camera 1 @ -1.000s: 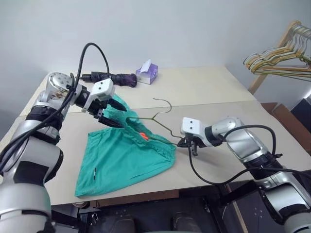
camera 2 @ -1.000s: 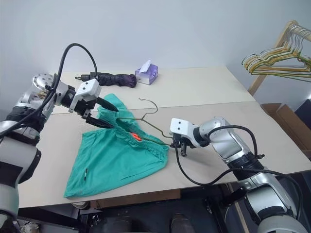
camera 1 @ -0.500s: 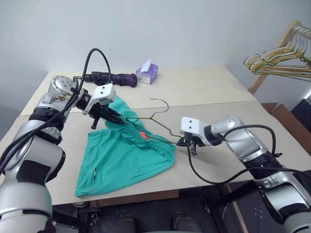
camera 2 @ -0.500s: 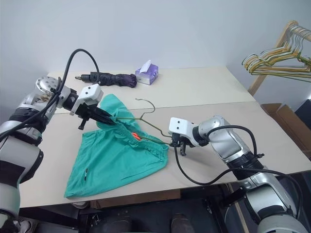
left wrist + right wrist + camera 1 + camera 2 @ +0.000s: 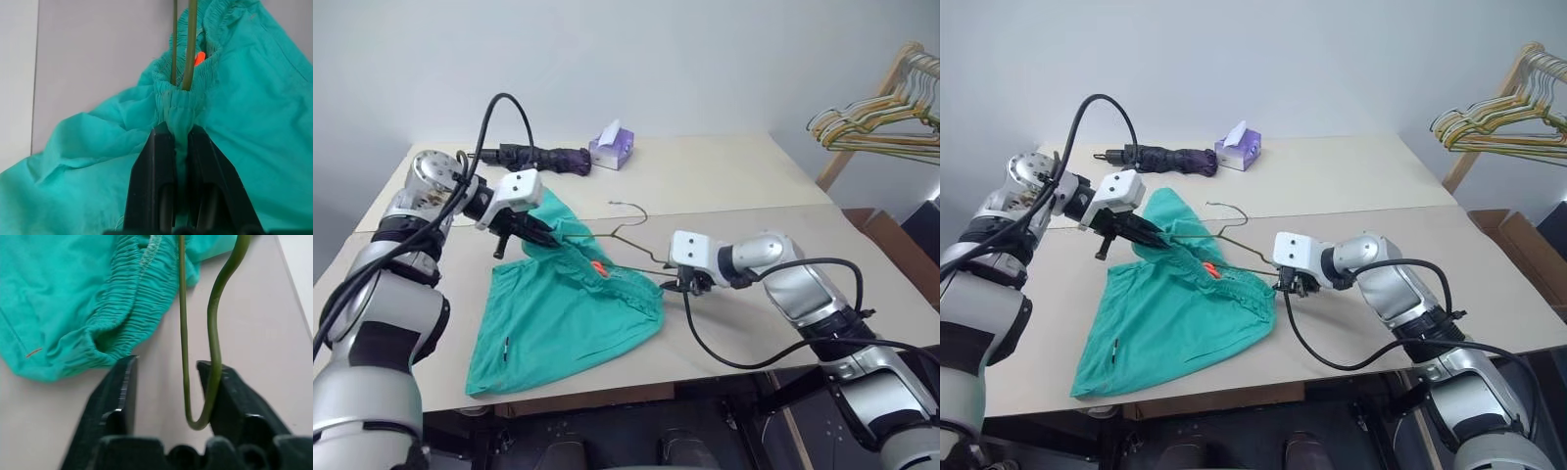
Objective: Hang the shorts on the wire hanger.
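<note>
The teal-green shorts lie spread on the table's near left, with an orange tag at the gathered waistband. My left gripper is shut on the waistband's far end, where two strands of the wire hanger enter the fabric. The hanger's hook rises just beyond the shorts. My right gripper is open beside the waistband's near end, and the hanger's bent corner sits loose between its fingers, close against one of them.
A folded dark umbrella and a purple tissue box lie on the far table. A wooden rack with bunched yellow-green hangers stands at the right, with a cardboard box below it.
My left gripper has shut on the waistband. My right gripper has opened off the hanger's corner and shifted slightly up and left; the hanger's hook has moved a little left.
</note>
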Available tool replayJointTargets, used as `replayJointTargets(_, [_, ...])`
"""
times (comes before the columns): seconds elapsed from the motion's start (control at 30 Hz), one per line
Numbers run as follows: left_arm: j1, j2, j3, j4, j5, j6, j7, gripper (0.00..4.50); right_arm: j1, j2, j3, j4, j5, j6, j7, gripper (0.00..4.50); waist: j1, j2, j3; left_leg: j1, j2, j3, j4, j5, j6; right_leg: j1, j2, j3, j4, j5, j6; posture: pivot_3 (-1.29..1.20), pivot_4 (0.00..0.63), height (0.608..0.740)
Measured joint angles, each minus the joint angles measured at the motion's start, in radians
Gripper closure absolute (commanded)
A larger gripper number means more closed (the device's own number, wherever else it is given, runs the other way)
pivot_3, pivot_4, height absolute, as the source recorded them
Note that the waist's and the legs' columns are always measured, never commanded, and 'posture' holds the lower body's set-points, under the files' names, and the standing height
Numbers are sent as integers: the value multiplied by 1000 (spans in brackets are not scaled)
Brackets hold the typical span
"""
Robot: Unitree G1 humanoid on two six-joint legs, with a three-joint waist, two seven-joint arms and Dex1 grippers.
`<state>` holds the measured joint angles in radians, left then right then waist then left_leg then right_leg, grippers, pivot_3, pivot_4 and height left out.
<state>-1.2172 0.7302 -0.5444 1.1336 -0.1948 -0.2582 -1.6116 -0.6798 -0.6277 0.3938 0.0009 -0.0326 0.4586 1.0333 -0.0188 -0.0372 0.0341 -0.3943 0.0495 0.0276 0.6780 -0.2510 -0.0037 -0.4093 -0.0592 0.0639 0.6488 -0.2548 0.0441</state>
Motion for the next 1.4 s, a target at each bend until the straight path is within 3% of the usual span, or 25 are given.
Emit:
replayJointTargets(0.1, [0, 0, 30, 19, 38, -5, 0, 4476, 0, 32, -95, -17, 24, 113, -79, 131, 0, 0, 0, 0, 0, 0, 0, 0, 0, 0, 0, 0, 1, 0, 0, 7, 0, 740])
replayJointTargets(0.43, [-7, -6, 182, 54, 117, -19, 0, 4476, 214, 33, -370, -372, 279, 537, -157, 131, 5, -1, 0, -1, 0, -1, 0, -1, 1, 0, 0, -1, 0, 0, 0, -15, 0, 740])
replayJointTargets(0.63, [-32, -9, 241, 59, 120, -1, 0, 4476, 380, 174, -304, -404, 301, 566, -287, 131, -10, -1, 0, -1, 0, -1, 1, -1, 1, 0, 0, -1, 2, 0, 0, -12, 0, 740])
replayJointTargets(0.77, [-32, -11, 247, 59, 137, 1, 0, 4476, 384, 297, -287, -356, 300, 547, -390, 131, -22, -1, 0, -1, 0, -1, 1, -1, 1, 0, 0, -1, 2, 0, 0, -2, 0, 740])
replayJointTargets(0.97, [-32, -9, 253, 58, 138, 2, 0, 4476, 360, 374, -321, -297, 355, 558, -439, 131, -23, -1, 0, -1, 0, -2, 1, -1, 1, 0, 0, -1, 2, 0, 0, 7, 0, 740])
replayJointTargets(1.07, [-32, -9, 255, 57, 137, 4, 0, 4476, 342, 388, -315, -269, 364, 557, -458, 583, -23, -1, -1, -1, 0, -2, 1, -1, 1, 0, 0, -1, 2, 0, 0, 8, 0, 740])
replayJointTargets(1.4, [-31, -12, 284, 54, 136, 11, 0, 4476, 341, 454, -261, -184, 346, 535, -558, 3537, -24, -1, -1, -1, 0, -2, 1, -1, 1, -1, 0, -2, 2, 0, 0, 4, 0, 740])
